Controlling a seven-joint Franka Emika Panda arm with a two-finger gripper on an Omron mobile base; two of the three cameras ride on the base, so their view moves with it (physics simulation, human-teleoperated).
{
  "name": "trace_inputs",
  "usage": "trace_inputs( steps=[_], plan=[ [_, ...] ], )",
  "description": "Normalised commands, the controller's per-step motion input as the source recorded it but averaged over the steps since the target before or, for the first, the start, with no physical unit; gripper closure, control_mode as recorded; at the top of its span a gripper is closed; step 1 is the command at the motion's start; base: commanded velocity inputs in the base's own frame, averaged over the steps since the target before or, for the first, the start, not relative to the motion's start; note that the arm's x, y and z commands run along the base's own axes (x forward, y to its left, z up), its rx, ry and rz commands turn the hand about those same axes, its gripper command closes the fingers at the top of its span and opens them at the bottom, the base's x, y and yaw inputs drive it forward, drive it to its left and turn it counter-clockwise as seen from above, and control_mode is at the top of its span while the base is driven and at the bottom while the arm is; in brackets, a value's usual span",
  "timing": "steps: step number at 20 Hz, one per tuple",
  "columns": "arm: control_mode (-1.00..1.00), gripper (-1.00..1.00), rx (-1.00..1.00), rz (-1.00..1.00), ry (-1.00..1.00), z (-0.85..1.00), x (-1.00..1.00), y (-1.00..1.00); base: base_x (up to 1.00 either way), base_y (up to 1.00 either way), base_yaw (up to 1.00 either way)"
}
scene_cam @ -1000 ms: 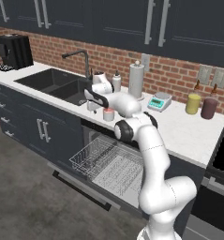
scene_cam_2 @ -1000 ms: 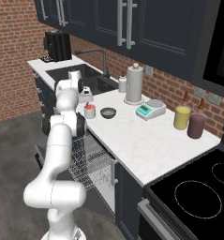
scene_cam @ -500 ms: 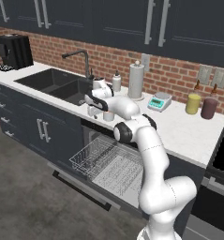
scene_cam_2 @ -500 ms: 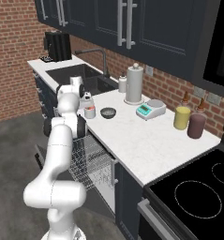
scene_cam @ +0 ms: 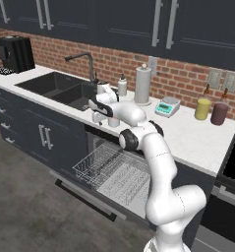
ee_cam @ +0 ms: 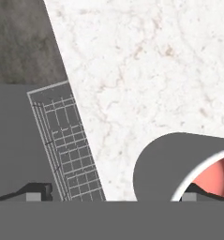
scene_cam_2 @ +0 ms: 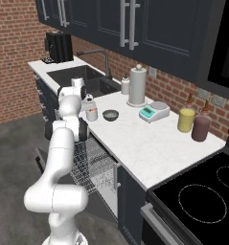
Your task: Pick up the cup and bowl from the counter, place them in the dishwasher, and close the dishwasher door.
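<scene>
The white cup (ee_cam: 166,165) with a salmon inside stands near the front edge of the counter (ee_cam: 151,70). My gripper (ee_cam: 115,193) hangs open just above it: one fingertip (ee_cam: 194,191) is over the cup's mouth, the other is out past the counter edge over the dishwasher rack (ee_cam: 66,140). From the right base view the cup (scene_cam_2: 92,115) sits under the gripper (scene_cam_2: 89,106), with the dark grey bowl (scene_cam_2: 110,115) just right of it. The dishwasher door (scene_cam: 84,193) lies dropped open below the gripper (scene_cam: 96,117), rack (scene_cam: 106,170) pulled out.
On the counter behind stand a paper towel roll (scene_cam_2: 137,86), a soap bottle (scene_cam_2: 125,86), a kitchen scale (scene_cam_2: 153,112), a yellow canister (scene_cam_2: 186,119) and a maroon one (scene_cam_2: 200,128). The sink (scene_cam: 60,88) is to the left, the stove (scene_cam_2: 202,196) to the right.
The hand has come down a little toward the cup. The cup, the bowl and the dishwasher door have not moved.
</scene>
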Motion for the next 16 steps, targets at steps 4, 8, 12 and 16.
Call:
trace_inputs(
  steps=[4, 8, 12, 16],
  plan=[
    [-1.0, 1.0, 0.0, 0.04, 0.0, 0.0, 0.0, 0.0, 0.0, 0.0, 0.0],
    [-1.0, 1.0, 0.0, 0.03, 0.0, 0.0, 0.0, 0.0, 0.0, 0.0, 0.0],
    [-1.0, 1.0, 0.0, 0.01, 0.05, 0.0, 0.0, 0.0, 0.0, 0.0, 0.0],
    [-1.0, 1.0, 0.0, 0.0, 0.04, 0.0, -0.41, 0.0, 0.0, 0.0, 0.0]
  ],
)
